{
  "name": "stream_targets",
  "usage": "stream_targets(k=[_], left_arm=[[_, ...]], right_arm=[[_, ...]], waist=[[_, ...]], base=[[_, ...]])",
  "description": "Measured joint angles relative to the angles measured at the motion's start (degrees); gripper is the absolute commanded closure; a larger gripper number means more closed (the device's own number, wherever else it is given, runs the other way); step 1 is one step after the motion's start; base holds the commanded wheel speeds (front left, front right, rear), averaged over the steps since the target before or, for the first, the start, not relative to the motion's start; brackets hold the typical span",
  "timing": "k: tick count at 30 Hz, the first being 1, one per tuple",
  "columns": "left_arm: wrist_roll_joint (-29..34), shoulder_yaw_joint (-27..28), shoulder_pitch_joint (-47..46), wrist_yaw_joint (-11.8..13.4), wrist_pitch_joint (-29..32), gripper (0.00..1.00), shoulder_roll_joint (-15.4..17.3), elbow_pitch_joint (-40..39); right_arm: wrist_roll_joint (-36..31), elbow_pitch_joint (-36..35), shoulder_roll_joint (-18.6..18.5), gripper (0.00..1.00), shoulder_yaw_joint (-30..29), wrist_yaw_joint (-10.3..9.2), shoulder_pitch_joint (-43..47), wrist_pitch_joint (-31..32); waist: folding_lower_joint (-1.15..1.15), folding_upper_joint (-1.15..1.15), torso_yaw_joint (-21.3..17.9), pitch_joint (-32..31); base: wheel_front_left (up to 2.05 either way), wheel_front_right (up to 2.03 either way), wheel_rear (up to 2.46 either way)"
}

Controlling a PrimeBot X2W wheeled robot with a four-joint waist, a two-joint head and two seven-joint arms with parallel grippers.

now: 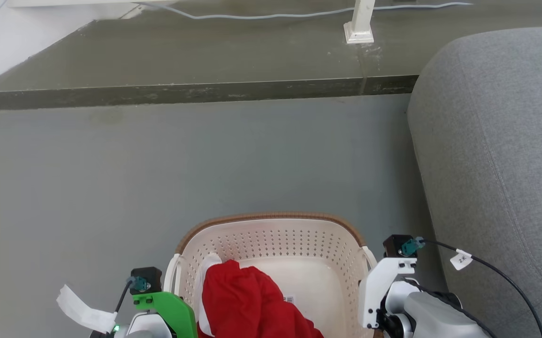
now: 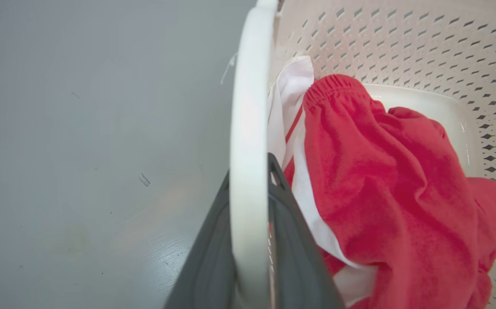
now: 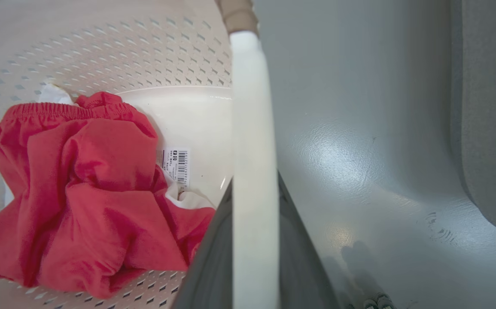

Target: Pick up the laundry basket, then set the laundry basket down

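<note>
Laundry pickup: the laundry basket (image 1: 275,244) shows at the bottom centre of the head view, above a grey floor (image 1: 158,164). A grey sofa (image 1: 496,141) runs down the right of the frame and a dark raised step (image 1: 195,91) crosses the upper part.

In the left wrist view, the left tool (image 2: 250,171) has its two dark fingers drawn in close on either side of the basket's white left handle (image 2: 250,98), clamped against it. In the right wrist view, the right tool (image 3: 254,184) grips the opposite white handle (image 3: 252,107) the same way.

A crumpled red garment (image 3: 84,189) lies inside the basket over a white cloth (image 2: 288,86), next to a barcode sticker (image 3: 177,165) on the inner bottom. Whether the basket rests on the floor or hangs clear of it cannot be told.
</note>
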Motion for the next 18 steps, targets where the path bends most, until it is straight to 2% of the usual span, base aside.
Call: stream_targets(k=[11,18], left_arm=[[-1.1,0.0,-0.5,0.4,-0.7,1.0,0.2,-0.6],[-1.1,0.1,-4.1,0.8,-1.4,1.0,0.4,-1.0]], right_arm=[[0.7,-0.1,-0.1,1.0,0.7,-0.14,-2.0,-0.5],[0.9,-0.2,-0.4,1.0,0.9,-0.45,-5.6,-1.2]], waist=[[0.0,0.0,-0.1,2.4],[0.0,0.0,-0.1,5.6]], base=[[0.0,0.0,0.0],[0.0,0.0,0.0]])
